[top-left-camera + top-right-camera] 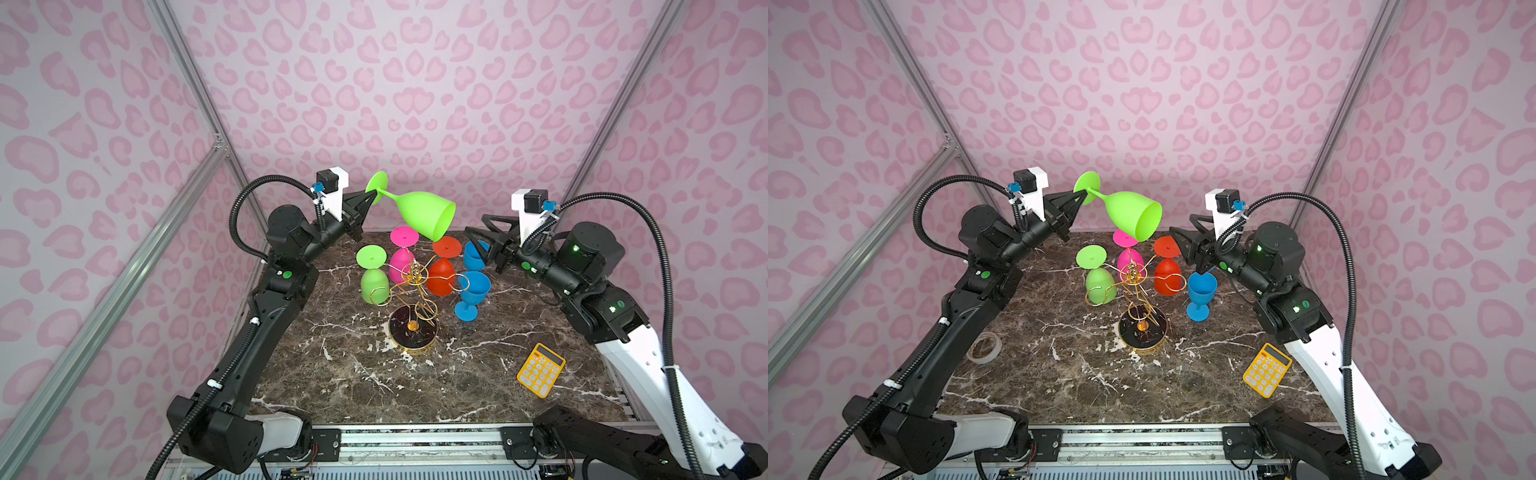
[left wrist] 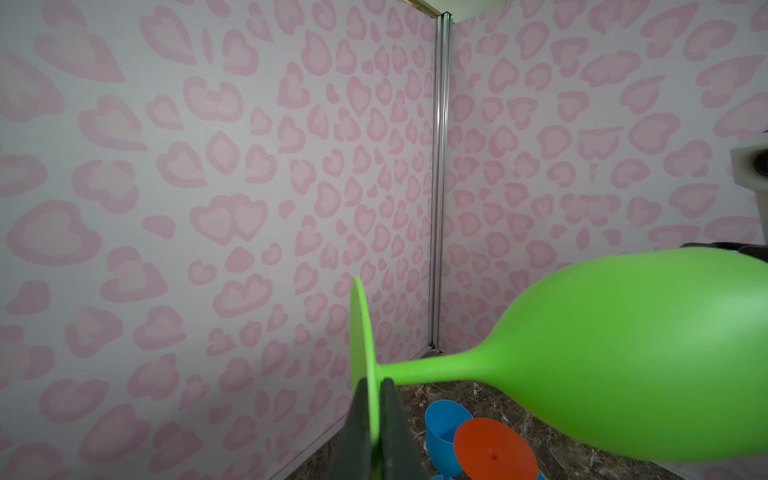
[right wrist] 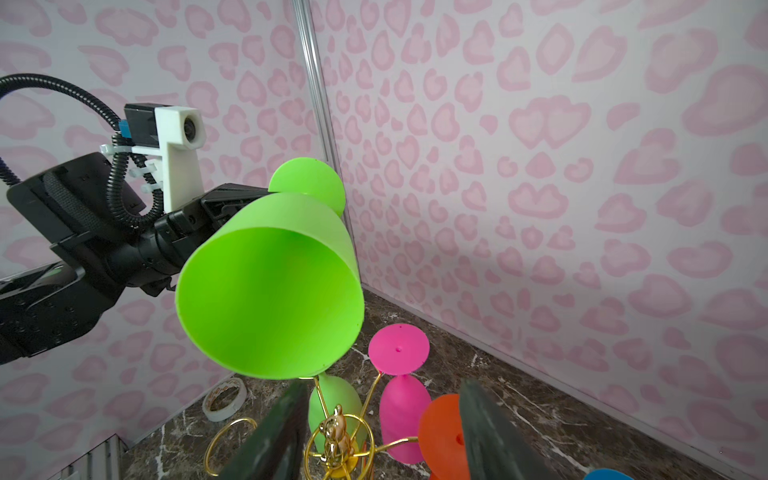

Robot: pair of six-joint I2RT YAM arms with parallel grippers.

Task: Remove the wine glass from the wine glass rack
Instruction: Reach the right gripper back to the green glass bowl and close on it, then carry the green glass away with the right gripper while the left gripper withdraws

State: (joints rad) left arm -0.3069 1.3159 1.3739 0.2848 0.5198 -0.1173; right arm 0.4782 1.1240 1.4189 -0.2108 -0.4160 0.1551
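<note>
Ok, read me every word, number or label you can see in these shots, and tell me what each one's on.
No text is legible in any view.
On the yellow calculator: key markings and a dark display, too small to read.
On the tape roll: reddish print inside its core, too blurred to read.
Nothing else shows lettering.

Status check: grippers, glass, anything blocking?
Left gripper shut on green wine glass foot; glass aloft, tilted, off the wine glass rack. Right gripper open, empty, facing the bowl. Pink glass, red glass hang on rack beneath.
</note>
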